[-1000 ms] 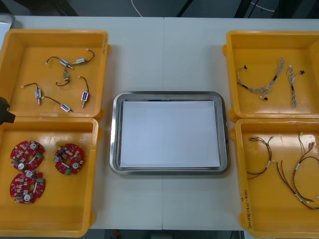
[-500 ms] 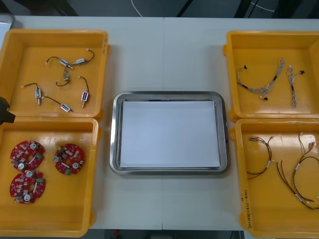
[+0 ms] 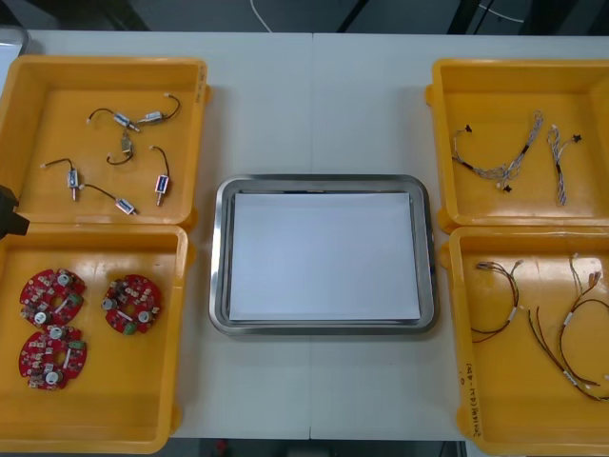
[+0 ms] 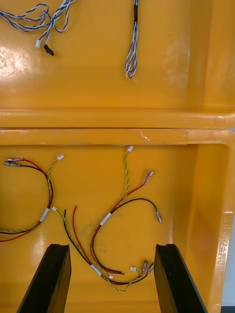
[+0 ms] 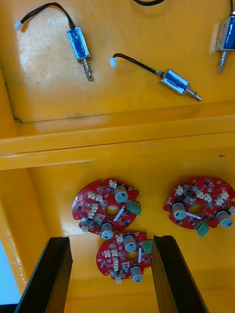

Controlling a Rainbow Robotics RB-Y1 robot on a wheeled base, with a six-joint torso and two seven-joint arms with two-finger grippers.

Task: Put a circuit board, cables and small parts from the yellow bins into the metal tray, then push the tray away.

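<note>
Hovering with fingers spread, the left gripper (image 5: pixel 111 240) is above the circuit boards, apparently staged for a pick. The right gripper (image 4: pixel 111 247), equally spread, stands over the red and yellow cables (image 4: pixel 105 219). The front view adds the metal tray (image 3: pixel 322 183), not yet loaded. The wrist views supply finger spacing.

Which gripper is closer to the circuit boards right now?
Left. The left gripper, open, hangs right over the circuit boards. The right gripper, open, is across the table over the red and yellow cables.
</note>
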